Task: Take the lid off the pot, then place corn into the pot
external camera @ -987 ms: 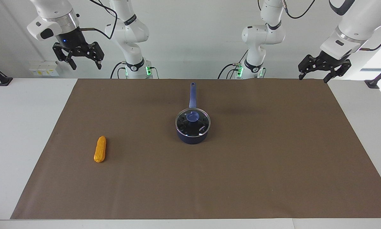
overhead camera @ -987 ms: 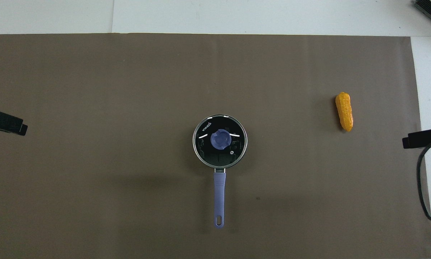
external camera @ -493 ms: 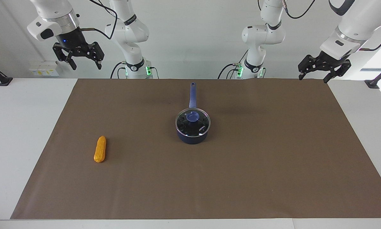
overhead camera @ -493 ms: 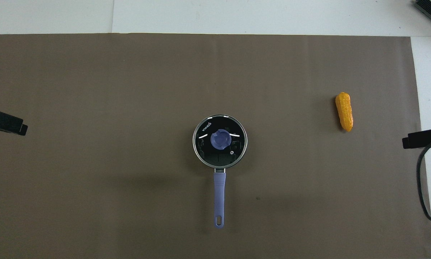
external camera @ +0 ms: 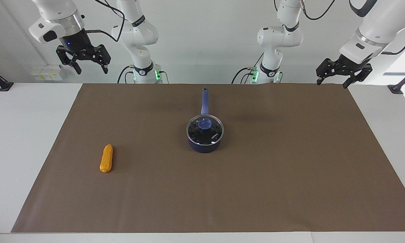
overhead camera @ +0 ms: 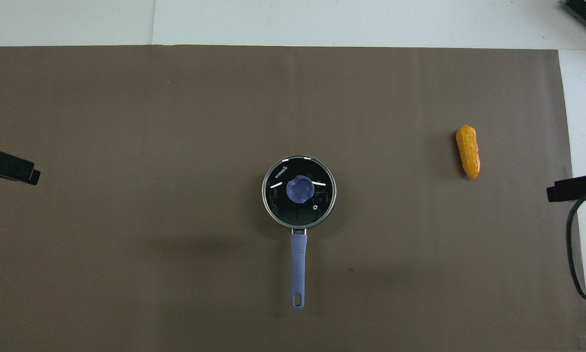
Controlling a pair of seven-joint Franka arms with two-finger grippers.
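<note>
The dark blue pot (external camera: 205, 143) stands in the middle of the brown mat, its long blue handle (overhead camera: 297, 269) pointing toward the robots. The glass lid (external camera: 205, 130) with its blue knob (overhead camera: 300, 189) sits on the pot. The orange-yellow corn (external camera: 106, 163) lies on the mat toward the right arm's end, a little farther from the robots than the pot; it also shows in the overhead view (overhead camera: 468, 151). My right gripper (external camera: 91, 69) hangs open and empty, high over the mat's edge at its own end. My left gripper (external camera: 332, 83) hangs open and empty, high over its own end.
The brown mat (external camera: 290, 189) covers most of the white table (external camera: 20, 135). In the overhead view one finger of each gripper shows at the mat's ends: the left one's (overhead camera: 10, 167) and the right one's (overhead camera: 574, 187), with a black cable (overhead camera: 571, 254) below it.
My left gripper has crept very slightly toward the middle of the table. The pot, lid, corn and right gripper have not moved.
</note>
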